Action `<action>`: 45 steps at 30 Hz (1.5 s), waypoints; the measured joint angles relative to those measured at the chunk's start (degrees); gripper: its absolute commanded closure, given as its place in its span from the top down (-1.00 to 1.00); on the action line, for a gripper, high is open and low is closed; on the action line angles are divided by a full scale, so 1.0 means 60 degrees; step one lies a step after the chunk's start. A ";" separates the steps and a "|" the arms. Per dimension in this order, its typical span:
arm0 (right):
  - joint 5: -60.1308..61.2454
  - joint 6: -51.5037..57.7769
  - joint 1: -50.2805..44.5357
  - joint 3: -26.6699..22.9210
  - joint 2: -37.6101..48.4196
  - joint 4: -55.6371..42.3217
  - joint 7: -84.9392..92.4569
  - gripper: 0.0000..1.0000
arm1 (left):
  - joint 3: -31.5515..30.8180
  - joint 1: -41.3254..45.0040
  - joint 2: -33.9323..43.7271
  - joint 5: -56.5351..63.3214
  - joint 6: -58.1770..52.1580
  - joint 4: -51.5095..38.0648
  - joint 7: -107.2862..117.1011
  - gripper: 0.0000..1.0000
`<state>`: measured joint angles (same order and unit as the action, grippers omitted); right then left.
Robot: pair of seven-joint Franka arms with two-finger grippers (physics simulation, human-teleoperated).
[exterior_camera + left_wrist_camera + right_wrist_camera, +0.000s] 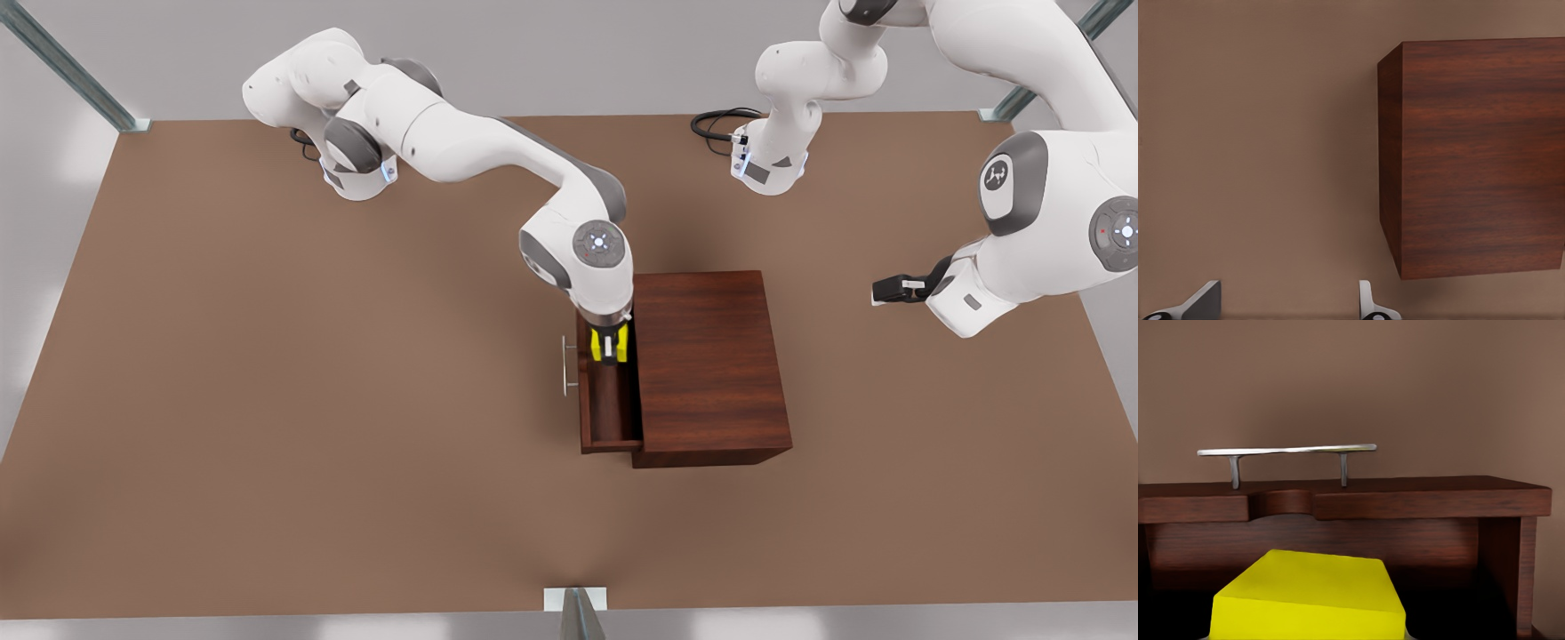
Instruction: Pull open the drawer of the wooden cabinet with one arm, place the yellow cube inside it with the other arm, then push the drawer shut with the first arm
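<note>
The wooden cabinet [711, 356] stands mid-table with its drawer [612, 404] pulled out toward the front view's left, silver handle [565, 364] outermost. My right gripper [609, 348] reaches down into the far end of the drawer, shut on the yellow cube [621, 342]. In the right wrist view the yellow cube [1308, 597] sits low inside the drawer, facing the front panel [1405, 500] and the handle [1288, 450]. My left gripper [893, 289] waits off the cabinet's closed side at the front view's right, fingers [1368, 303] open and holding nothing, looking at the cabinet [1478, 153].
The brown table [267, 400] lies bare around the cabinet. Both arm bases stand at the far edge, with a black cable coil [716, 124] by one. Metal frame posts [576, 613] mark the table's edges.
</note>
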<state>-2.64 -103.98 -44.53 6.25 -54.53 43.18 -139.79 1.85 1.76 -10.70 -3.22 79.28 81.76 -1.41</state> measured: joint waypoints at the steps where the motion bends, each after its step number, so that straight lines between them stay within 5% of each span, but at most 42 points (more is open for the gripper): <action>1: 0.0022 -0.0033 -0.0001 -0.0002 -0.0013 -0.0003 -0.0121 1.00 | 0.0000 0.0000 0.0000 -0.0001 0.0001 0.0000 0.0000 1.00; 6: 0.0020 0.0109 0.0280 -0.0137 0.0218 0.0007 -0.0474 1.00 | -0.0012 0.0015 -0.0009 -0.0001 -0.0006 0.0001 0.0006 1.00; 11: -0.0218 0.2015 0.5569 0.0450 0.1972 0.0234 0.1248 1.00 | -0.0215 0.1361 -0.0187 -0.0045 0.0092 -0.0410 0.0467 1.00; 15: -0.0409 0.1616 0.8161 0.0336 0.4880 0.5265 0.4719 1.00 | -0.0261 0.4449 -0.0527 0.0125 0.0652 -0.1111 0.1653 1.00; 18: -0.0448 0.1246 0.8302 0.0014 0.6086 0.7750 0.7582 1.00 | -0.0257 0.6444 -0.2308 0.0540 0.1430 -0.2492 0.3028 1.00; 26: -0.0536 0.1103 0.8305 -0.0115 0.6076 0.7916 1.3286 1.00 | -0.0132 0.7766 -0.6286 0.1263 0.4143 -0.5347 0.6547 1.00; 45: -0.0430 0.1252 0.8331 -0.0119 0.5975 0.7674 1.9901 1.00 | 0.0166 0.8275 -0.7829 0.2838 0.5971 -0.5330 1.1352 1.00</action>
<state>-5.22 -96.46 5.45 5.53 -18.68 89.22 -20.38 2.84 51.41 -57.67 13.81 115.11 49.78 66.70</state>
